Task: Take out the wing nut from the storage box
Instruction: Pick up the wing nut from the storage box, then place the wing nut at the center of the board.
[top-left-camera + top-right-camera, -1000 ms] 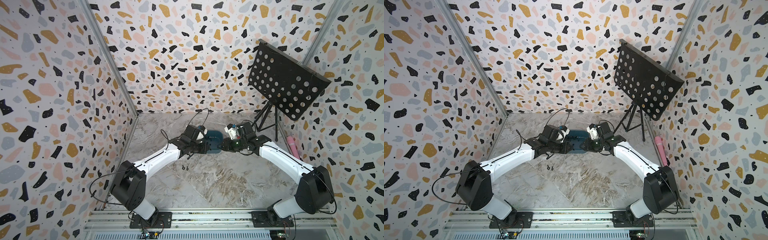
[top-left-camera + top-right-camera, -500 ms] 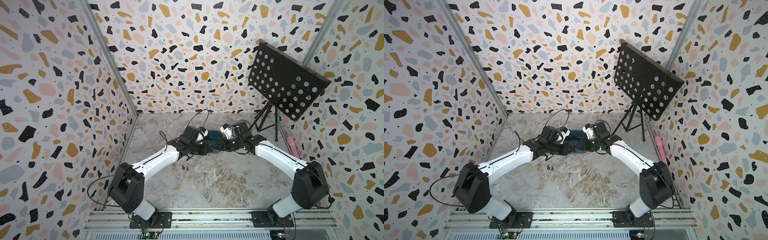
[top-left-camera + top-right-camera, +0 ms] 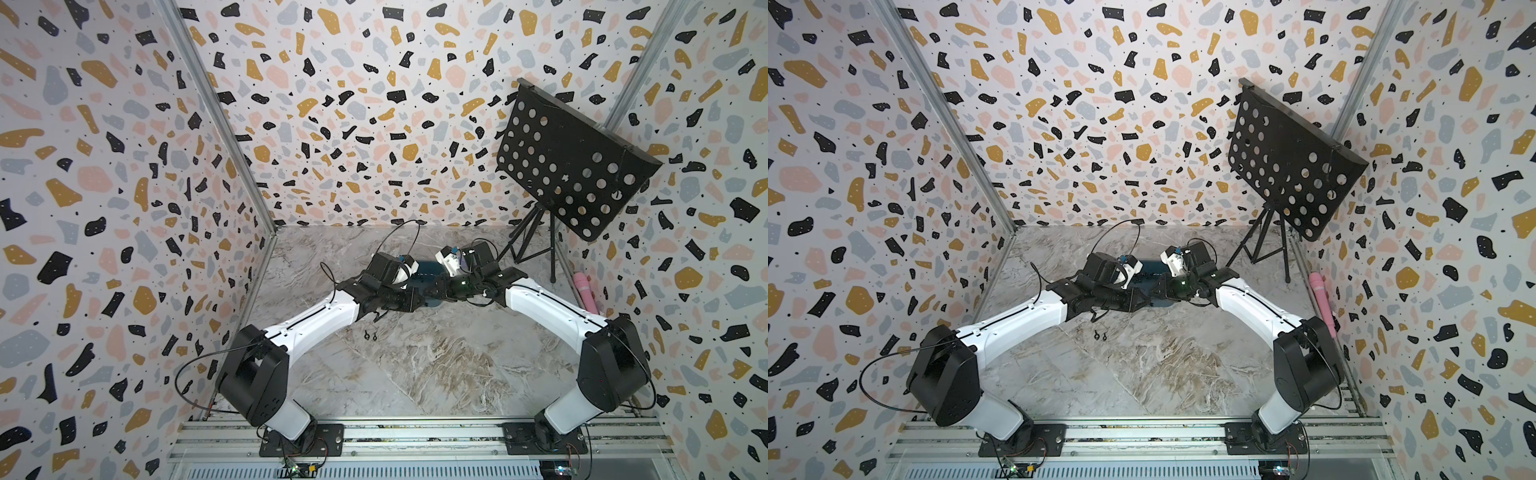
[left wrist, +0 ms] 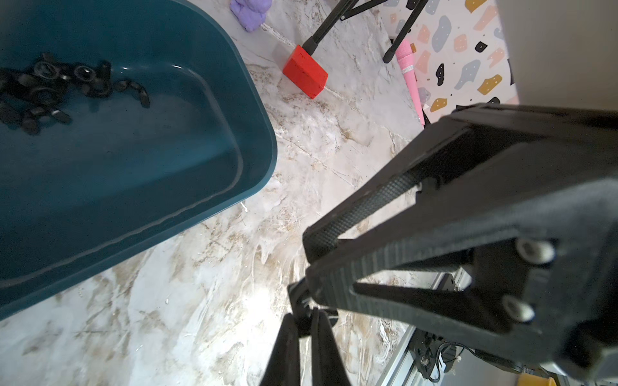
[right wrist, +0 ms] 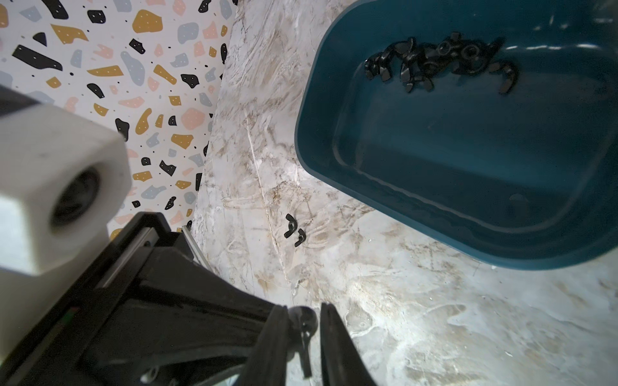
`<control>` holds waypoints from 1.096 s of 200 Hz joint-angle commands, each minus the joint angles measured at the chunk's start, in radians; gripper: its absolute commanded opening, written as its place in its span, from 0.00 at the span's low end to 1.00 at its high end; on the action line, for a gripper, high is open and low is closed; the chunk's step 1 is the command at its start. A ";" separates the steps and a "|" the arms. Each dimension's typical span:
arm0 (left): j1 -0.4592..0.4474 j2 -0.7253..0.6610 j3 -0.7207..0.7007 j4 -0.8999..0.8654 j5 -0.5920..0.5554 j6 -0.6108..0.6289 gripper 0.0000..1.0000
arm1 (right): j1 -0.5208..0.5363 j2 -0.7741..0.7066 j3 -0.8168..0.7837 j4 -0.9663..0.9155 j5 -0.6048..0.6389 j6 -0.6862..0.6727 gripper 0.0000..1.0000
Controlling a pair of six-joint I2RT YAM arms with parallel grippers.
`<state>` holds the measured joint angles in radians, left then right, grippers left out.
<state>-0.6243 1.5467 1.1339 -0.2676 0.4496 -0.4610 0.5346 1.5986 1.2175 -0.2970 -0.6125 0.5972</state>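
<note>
The teal storage box point(image 5: 434, 167) point(image 4: 133, 150) sits on the marble floor with a heap of several black wing nuts point(image 5: 434, 63) point(image 4: 50, 87) at one end. In both top views the wrists hide most of it point(image 3: 426, 268) point(image 3: 1152, 266). My left gripper point(image 4: 304, 320) is shut on one wing nut point(image 5: 302, 322), held above the floor in front of the box. My right gripper point(image 5: 302, 320) point(image 4: 309, 264) meets it tip to tip point(image 3: 428, 297). Its jaws straddle that nut. One finger touches it and a thin gap shows at the other.
Two loose wing nuts point(image 5: 294, 230) point(image 3: 371, 336) lie on the floor left of the box. A red block point(image 4: 305, 72), a purple lump point(image 4: 249, 10) and a pink cylinder point(image 3: 585, 291) lie toward the right wall. A black music stand point(image 3: 569, 166) is at back right.
My right arm has reached left to the left gripper's tip, and its jaws have narrowed around the held wing nut. The left gripper has kept its grip and barely moved.
</note>
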 commanded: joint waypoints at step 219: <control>0.232 -0.435 -0.144 -0.471 -0.530 -0.054 1.00 | 0.263 0.218 0.140 -0.198 0.435 0.097 0.00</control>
<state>-0.4225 1.1614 1.0050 -0.6003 0.0780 -0.4850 0.7605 1.7931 1.2968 -0.4500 -0.2634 0.6556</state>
